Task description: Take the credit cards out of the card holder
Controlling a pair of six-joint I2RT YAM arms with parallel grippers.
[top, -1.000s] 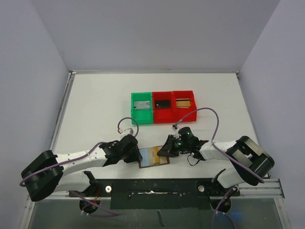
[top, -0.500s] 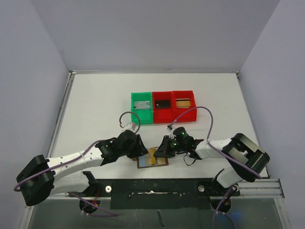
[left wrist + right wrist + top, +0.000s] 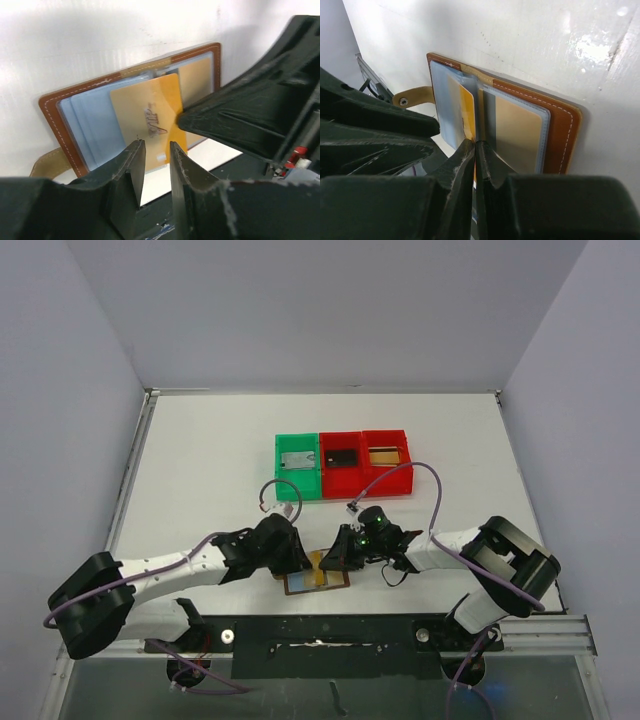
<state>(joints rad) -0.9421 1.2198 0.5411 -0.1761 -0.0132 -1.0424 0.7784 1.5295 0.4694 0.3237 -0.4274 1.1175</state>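
White bench [image 3: 200,460] beneath it all. At the far side, a green bin [image 3: 298,466] and two red bins [image 3: 364,460] in a row, well apart from the work.

Near the front edge, between the two arms: the card holder [image 3: 54,107], lying open and flat, with brown stitched edging around pale blue-grey pockets. Probably light and floppy, so likely to drag along with any pull unless pinned down.

Over the pockets on one half, a gold-yellow credit card [image 3: 145,112], apparently drawn partway out toward the fold in the middle. In the other half, a tan card [image 3: 517,132] seated fully in its sleeve. Both judged thin, light, stiff with a little spring, and slick-faced. Best taken at an exposed edge with a firm pinch across the flat faces, then slid out along the line of the pocket, never bent upward.

Left jaws: narrow, a slim gap between the tips, poised at the gold card's near edge, gap visibly wider than the card. Right jaws: pressed together at the fold, right against the gold card's side edge. Whether actually pinching it, impossible to tell.
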